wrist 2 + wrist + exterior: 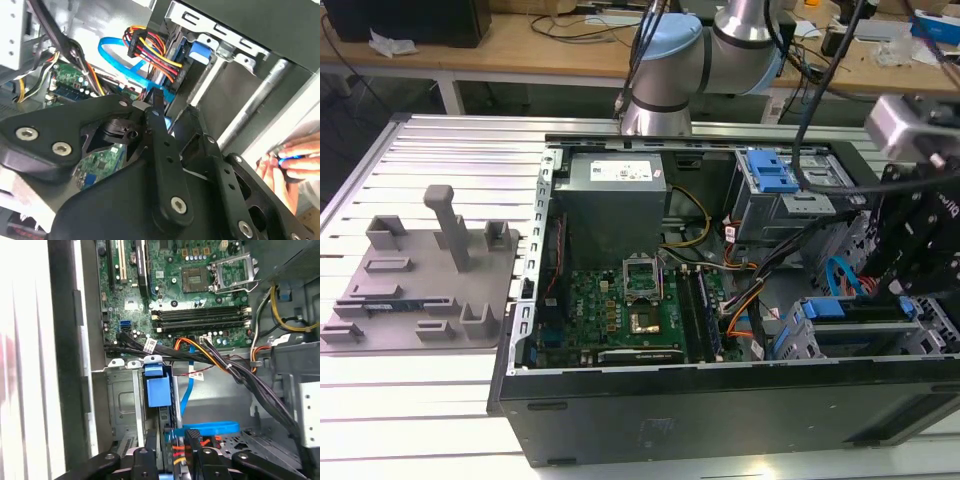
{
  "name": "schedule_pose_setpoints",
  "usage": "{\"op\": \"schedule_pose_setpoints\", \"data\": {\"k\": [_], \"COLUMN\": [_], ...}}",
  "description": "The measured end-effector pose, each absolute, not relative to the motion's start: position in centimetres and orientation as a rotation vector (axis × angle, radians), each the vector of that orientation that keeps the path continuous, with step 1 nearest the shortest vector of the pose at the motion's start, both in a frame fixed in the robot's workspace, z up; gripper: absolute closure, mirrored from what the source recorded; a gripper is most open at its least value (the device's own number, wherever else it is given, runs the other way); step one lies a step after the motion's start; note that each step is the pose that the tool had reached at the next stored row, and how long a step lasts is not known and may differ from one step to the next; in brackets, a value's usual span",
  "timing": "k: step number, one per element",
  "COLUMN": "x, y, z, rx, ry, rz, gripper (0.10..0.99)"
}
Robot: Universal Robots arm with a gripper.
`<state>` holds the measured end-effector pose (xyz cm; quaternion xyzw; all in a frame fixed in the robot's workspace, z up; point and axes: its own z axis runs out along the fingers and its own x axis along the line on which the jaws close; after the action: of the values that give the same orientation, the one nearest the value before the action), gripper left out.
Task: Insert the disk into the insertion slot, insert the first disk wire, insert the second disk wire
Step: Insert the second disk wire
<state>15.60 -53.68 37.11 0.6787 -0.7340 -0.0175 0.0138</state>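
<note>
In the exterior view, open computer case point(620, 420) lying on the slatted worktop point(420, 400), with the gripper point(900, 285) lowered into the case's corner at the exterior view's right, just above the disk point(818, 309). In the second wrist view, black fingers point(156, 120) reaching toward a blue cable point(112, 52) and a red-and-yellow wire bundle point(150, 50) inside the case; a hand point(280, 165) just outside the case. In the first wrist view, disk point(159, 387) seated by its blue frame in the insertion slot point(120, 405) at the case's wall. Gripper point(172, 452) at the disk's wired end. Cannot tell whether clamped or loose.
</note>
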Motion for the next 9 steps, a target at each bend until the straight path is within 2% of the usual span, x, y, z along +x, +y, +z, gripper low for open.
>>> {"op": "schedule_pose_setpoints", "data": {"k": [2, 6, 9], "x": [15.6, 15.6, 15.6], "y": [-53.7, -53.7, -53.7], "z": [38.0, 40.1, 40.1], "rx": [2.114, 2.114, 2.114], "ry": [-2.286, -2.286, -2.286], "rz": [-0.055, -0.054, -0.054], "gripper": [0.741, 0.980, 0.980]}}
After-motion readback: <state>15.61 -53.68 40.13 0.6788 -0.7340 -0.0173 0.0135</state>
